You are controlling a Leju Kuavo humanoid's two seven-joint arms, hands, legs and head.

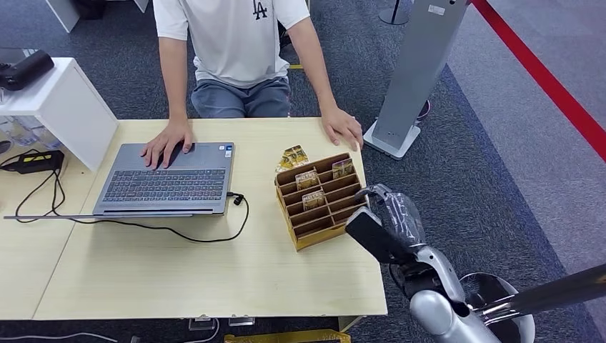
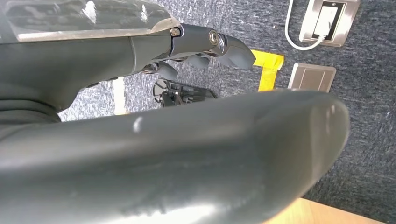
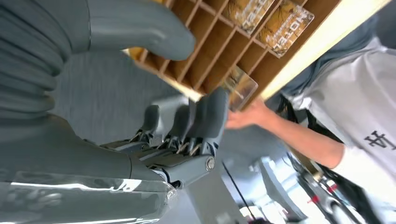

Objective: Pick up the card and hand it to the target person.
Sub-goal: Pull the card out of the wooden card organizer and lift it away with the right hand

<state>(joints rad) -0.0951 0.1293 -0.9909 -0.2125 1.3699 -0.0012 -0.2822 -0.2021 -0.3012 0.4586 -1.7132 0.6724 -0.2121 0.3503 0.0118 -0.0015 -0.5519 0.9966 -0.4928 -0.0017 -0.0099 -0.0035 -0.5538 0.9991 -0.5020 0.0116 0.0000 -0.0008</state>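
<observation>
So far nothing has been picked up: the card you most likely want stands in the wooden rack on the table, in a slot at the end near your fingers, with two more cards in slots beside it. In the right wrist view that card sits just beyond the fingertips, near but apart from them. Your right hand hangs off the table's edge, just beside the rack, fingers apart and holding nothing. Your left hand has its fingers loosely curled over the carpet, and whether they are closed on anything I cannot tell.

Everything is left to do: reach in, pinch the card, lift it out, and pass it over. The person sits across the table, beyond the rack from your fingers, one hand flat on the table near it, the other on a laptop. A few loose cards lie between rack and person.
</observation>
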